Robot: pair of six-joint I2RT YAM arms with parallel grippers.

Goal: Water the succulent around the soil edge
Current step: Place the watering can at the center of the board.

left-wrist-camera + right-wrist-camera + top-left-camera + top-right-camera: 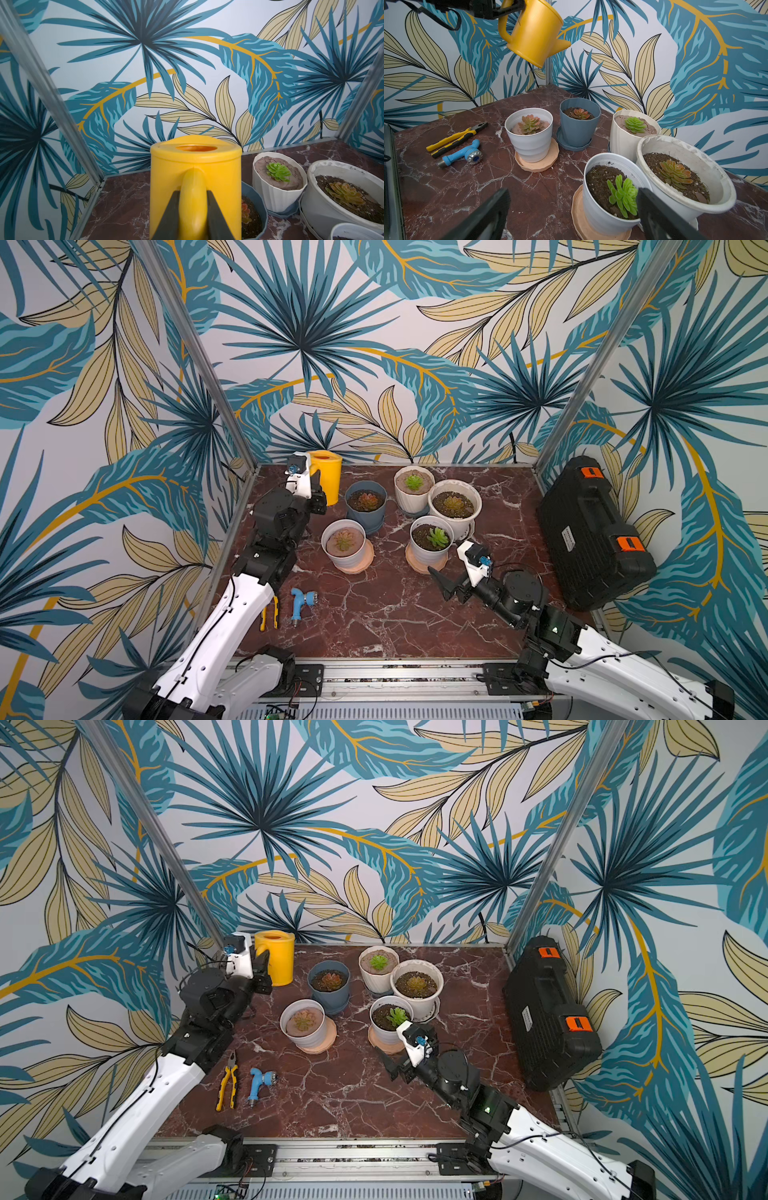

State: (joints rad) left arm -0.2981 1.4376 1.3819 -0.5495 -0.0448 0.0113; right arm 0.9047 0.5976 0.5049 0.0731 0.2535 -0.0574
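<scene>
Several potted succulents stand mid-table: a blue pot, a ribbed white pot, a wide white pot, and two white pots on peach saucers. A yellow watering can hangs above the back left corner, left of the blue pot. My left gripper is shut on its handle, and the spout points away from the gripper. My right gripper stands open and empty just in front of the near right pot, whose green succulent sits in dark soil.
Yellow-handled pliers and a blue hose nozzle lie at the front left, beside my left arm. A black case leans at the right edge. Patterned walls and metal posts close in the back and sides of the marble table.
</scene>
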